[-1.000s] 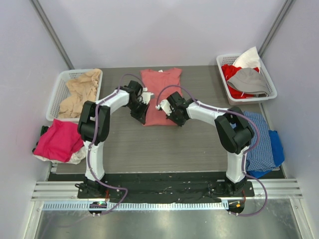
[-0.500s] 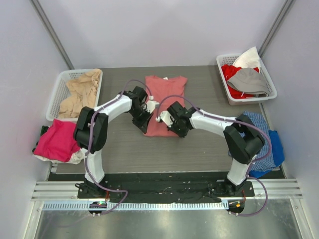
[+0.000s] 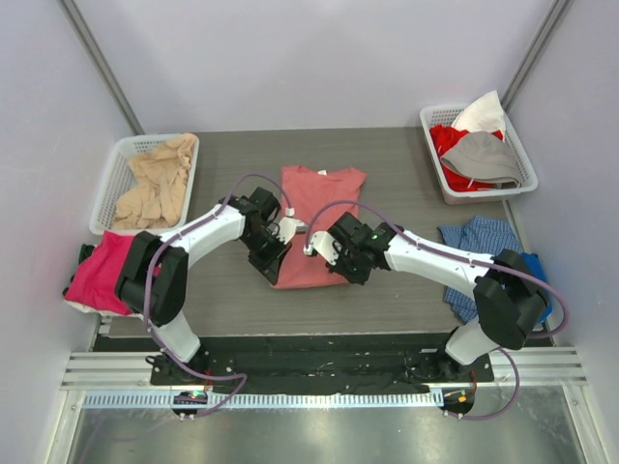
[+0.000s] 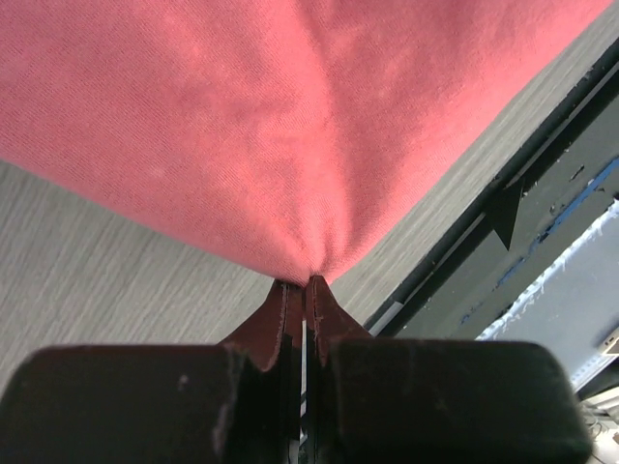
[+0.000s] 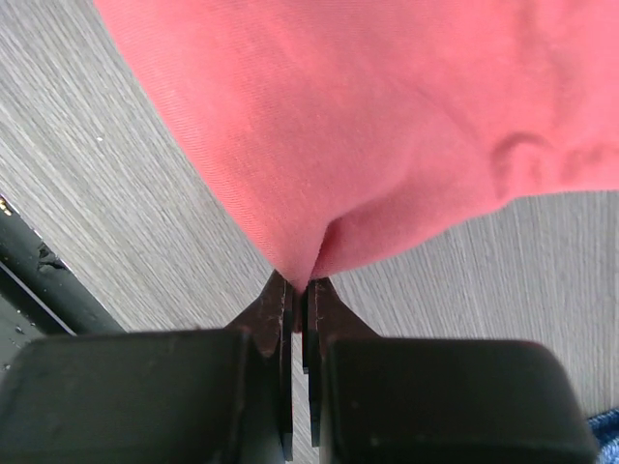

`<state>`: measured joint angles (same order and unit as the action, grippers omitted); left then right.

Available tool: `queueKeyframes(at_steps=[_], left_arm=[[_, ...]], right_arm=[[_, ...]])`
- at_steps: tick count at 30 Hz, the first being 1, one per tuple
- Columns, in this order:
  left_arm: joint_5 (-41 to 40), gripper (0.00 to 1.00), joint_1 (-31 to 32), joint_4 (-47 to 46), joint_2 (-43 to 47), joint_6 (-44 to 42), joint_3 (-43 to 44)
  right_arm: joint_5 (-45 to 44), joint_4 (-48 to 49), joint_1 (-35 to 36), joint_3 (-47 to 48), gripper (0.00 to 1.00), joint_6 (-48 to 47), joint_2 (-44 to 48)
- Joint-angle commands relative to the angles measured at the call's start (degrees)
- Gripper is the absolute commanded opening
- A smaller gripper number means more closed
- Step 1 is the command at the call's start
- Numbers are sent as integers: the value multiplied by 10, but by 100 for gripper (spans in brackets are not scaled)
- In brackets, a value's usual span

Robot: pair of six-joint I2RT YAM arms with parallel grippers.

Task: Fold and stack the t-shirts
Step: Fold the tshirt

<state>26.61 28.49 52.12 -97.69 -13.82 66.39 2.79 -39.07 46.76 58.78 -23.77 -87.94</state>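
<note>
Salmon-red short-sleeved cloth t-shirt (image 3: pixel 319 198) lies on the middle of the grey wood-grain surface (image 3: pixel 406 184), between my two arms. Its neck points to the far side and its hem towards the arm bases. From above it reads as a long, narrow shape, and I cannot tell how its sleeves lie.

My left hand (image 4: pixel 302 287) is clenched on the near left corner of the shirt. In its wrist view the cloth draws into a tented point right at the closed fingertips. My right hand (image 5: pixel 300 288) is clenched the same way on the near right corner, with a small pucker of cloth running into the pinch.

I judge the shirt light and entirely limp. It has no stiffness to hold a line, so whatever hangs between the two pinches will sag, and the free part will drag on the surface. It is not fragile. The knit should grip the pads well enough, though both bites look shallow and could slip under a hard pull. The two hem corners seem the right places to hold it. I would keep them apart, so the near edge stays taut and the fold lands square
</note>
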Motion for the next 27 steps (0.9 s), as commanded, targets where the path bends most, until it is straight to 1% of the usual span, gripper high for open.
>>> queueKeyframes(at_steps=[1,6,11,17,23,27], left_arm=[[6,0,2,0,35,13,1],[-26,0,-1,-10,43,24,48],[-42,0,-6,-23,22,38,104],[-56,0,-24,-30,-22,46,172],[-61,0,-54,-28,-72,51,247],[-62,0,-68,-15,-116,50,322]], right_arm=[[-44,-1,-3,20,1,3,23],[-83,0,-11,57,1,-10,15],[-111,8,-32,99,1,-22,7],[-132,7,-60,152,1,-44,-14],[-132,7,-99,212,1,-62,-50],[-131,7,-121,247,1,-68,-79]])
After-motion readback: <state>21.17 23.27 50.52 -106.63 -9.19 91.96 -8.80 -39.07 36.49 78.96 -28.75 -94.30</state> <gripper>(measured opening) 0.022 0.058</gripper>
